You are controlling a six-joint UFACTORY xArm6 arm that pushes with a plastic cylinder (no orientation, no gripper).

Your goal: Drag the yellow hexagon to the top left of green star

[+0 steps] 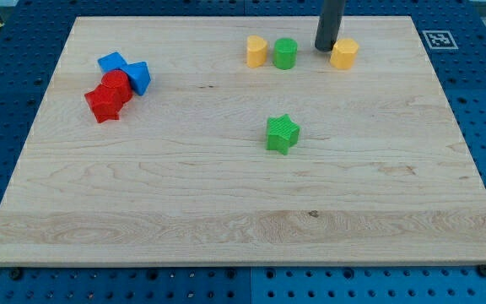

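You have most of the job still ahead: the yellow hexagon (343,52) sits near the view's top, up and to the right of the green star (282,133) and well apart from it, so it must yet travel leftward past the green cylinder (285,53) and the other yellow block (256,51). My tip (325,48) rests just at the hexagon's left side; there is no pincer on this rod to open or close. No readable writing shows, only a square black-and-white marker (436,39) at the board's (226,211) top right corner
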